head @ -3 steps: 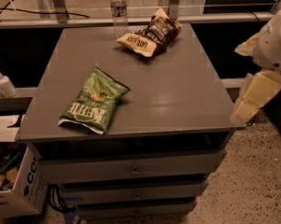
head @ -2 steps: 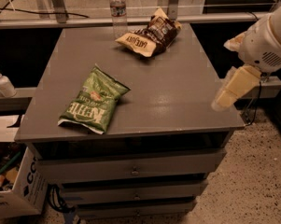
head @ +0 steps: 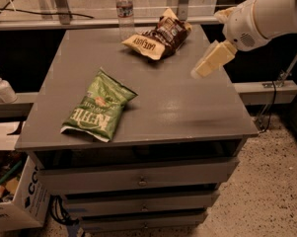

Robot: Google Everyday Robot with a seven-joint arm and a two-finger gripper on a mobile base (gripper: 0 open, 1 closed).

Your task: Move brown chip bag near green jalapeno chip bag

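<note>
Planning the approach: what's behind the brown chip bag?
A water bottle stands behind-left of the brown chip bag, near the table's far edge. Anything under the bag is covered. The gripper hovers above the right edge.

The flat grey tabletop [head: 182, 107] of a drawer cabinet [head: 138, 181] carries three things. A flat green chip bag with white "Kettle" lettering [head: 98, 106] lies near the front left corner. A crinkled brown chip bag with a cream-yellow band [head: 157, 36] lies at the far side, well apart from it, and just to its left a clear plastic water bottle [head: 124, 11] stands upright at the far edge. The cream-coloured gripper [head: 209, 63] hangs over the right side of the tabletop, to the right of the brown chip bag.
</note>
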